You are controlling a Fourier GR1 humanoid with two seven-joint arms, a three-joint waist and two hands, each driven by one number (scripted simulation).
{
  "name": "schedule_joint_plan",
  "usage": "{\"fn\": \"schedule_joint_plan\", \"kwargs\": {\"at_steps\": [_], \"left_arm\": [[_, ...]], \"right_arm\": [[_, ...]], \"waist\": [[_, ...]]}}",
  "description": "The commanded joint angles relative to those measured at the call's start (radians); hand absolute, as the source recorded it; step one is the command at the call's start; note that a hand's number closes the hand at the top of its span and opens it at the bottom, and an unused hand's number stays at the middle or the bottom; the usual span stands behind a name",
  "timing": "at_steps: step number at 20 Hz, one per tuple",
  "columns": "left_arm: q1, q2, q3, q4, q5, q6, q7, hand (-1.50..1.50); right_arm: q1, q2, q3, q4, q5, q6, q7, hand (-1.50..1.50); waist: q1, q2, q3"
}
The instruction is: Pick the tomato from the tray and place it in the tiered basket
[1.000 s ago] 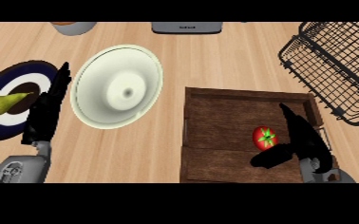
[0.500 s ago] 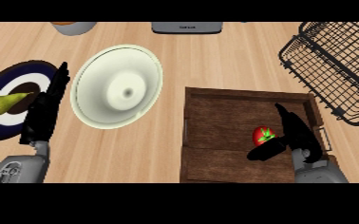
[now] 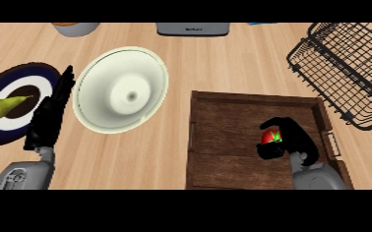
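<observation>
A red tomato [image 3: 272, 137] with a green stem lies in the brown wooden tray [image 3: 232, 123] at the lower right. My right hand [image 3: 294, 142] is over the tray with its fingers and thumb curled round the tomato, hiding most of it. The black wire tiered basket [image 3: 335, 69] stands at the right edge, beyond the tray's far right corner. My left hand [image 3: 51, 113] rests open at the left, fingers straight and pointing up, beside the cream bowl.
A large cream bowl [image 3: 120, 91] lies left of the tray. A dark blue plate [image 3: 18, 105] holding a yellow-green item [image 3: 13, 104] sits at the far left. A grey appliance [image 3: 193, 28] and a bowl [image 3: 75, 28] stand along the far edge.
My right hand has moved left onto the tomato and curled its fingers round it. The left hand has stayed still.
</observation>
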Motion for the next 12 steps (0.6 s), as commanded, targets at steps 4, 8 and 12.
{"fn": "schedule_joint_plan", "kwargs": {"at_steps": [4, 8, 12], "left_arm": [[-0.054, 0.01, 0.034, 0.029, -0.013, -0.009, 0.002, 0.0], [-0.024, 0.011, 0.046, 0.02, -0.002, -0.034, 0.001, 0.0], [-0.032, -0.015, 0.03, -0.034, -0.025, -0.025, 0.049, 0.0]], "right_arm": [[-0.085, 0.028, 0.038, 0.124, 0.056, 0.063, -0.02, 1.5], [0.028, 0.089, 0.004, -0.022, 0.044, -0.019, 0.015, 1.5], [-0.03, 0.123, -0.028, -0.073, 0.091, -0.04, 0.077, 1.5]], "waist": [[0.004, 0.009, 0.013], [-0.002, 0.008, 0.012], [0.0, 0.007, 0.012]]}}
